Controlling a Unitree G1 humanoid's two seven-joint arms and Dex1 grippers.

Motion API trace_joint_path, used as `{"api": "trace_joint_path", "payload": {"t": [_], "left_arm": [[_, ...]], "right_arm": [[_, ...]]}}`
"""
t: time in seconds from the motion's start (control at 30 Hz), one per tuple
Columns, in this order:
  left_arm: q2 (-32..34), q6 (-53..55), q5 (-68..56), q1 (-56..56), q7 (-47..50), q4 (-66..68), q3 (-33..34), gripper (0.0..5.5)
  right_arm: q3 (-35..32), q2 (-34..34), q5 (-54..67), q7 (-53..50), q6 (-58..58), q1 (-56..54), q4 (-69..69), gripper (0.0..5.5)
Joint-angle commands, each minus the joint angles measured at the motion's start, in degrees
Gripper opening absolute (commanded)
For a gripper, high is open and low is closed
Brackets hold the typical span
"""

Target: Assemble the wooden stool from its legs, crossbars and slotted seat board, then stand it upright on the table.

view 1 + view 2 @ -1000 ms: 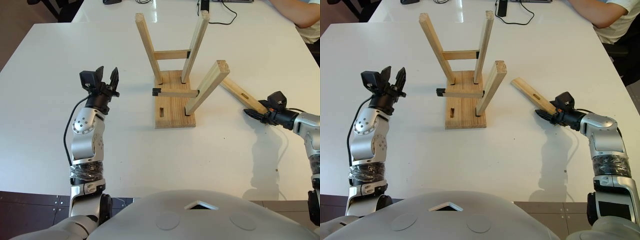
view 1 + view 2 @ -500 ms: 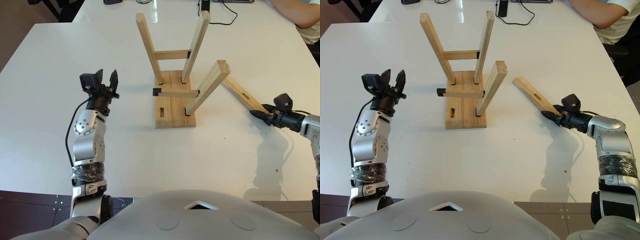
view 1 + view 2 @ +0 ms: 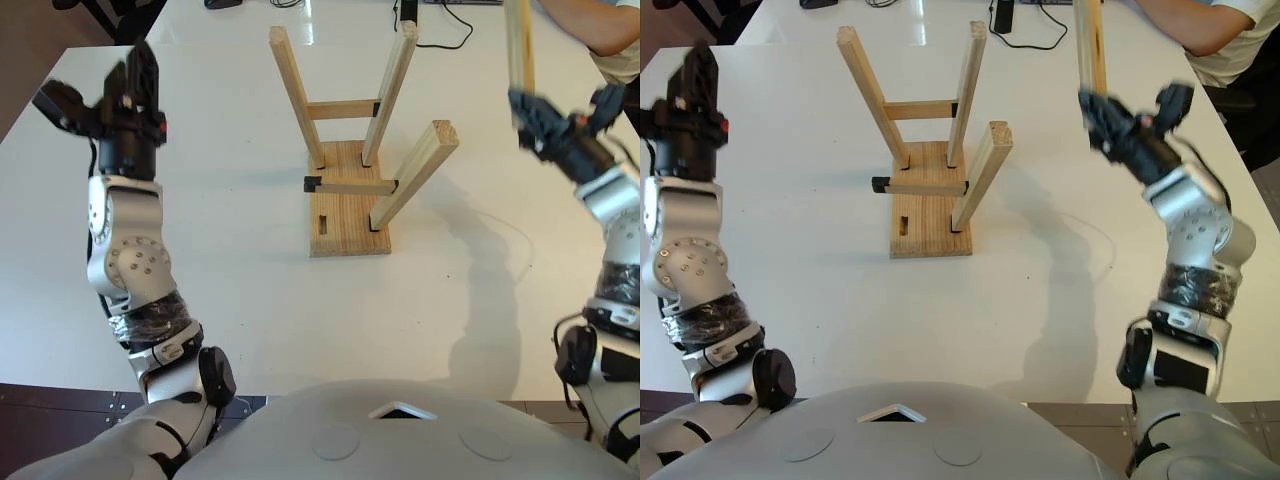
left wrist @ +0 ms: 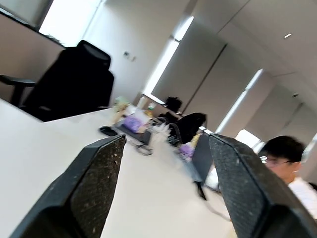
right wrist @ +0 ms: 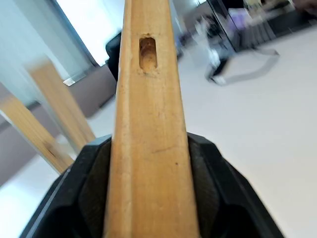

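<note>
The slotted seat board lies flat mid-table with three legs standing up from it, one crossbar joining the back two, the other fixed to the front leg with its left end free. One slot in the board stays bare on its left side. My right gripper is raised high at the right, shut on the fourth wooden leg, which points away from me; in the right wrist view the leg runs between the black pads. My left gripper is lifted at the far left, open and holding nothing, its fingers spread in the left wrist view.
A black cable and small dark devices lie on the far table. A person's arm rests at the far right corner. White tabletop stretches around the board on all sides.
My right gripper lifted the fourth leg off the table and swung it round to point away from me. My left arm rose and moved outward to the left, still open.
</note>
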Motion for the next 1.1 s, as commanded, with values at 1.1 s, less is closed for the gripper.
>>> {"api": "trace_joint_path", "payload": {"t": [1.1], "left_arm": [[17.5,18.8,-38.7,-14.3,-11.0,-13.9,-17.3,2.94]], "right_arm": [[17.8,-11.9,13.5,21.2,17.2,-10.4,-23.5,2.04]]}}
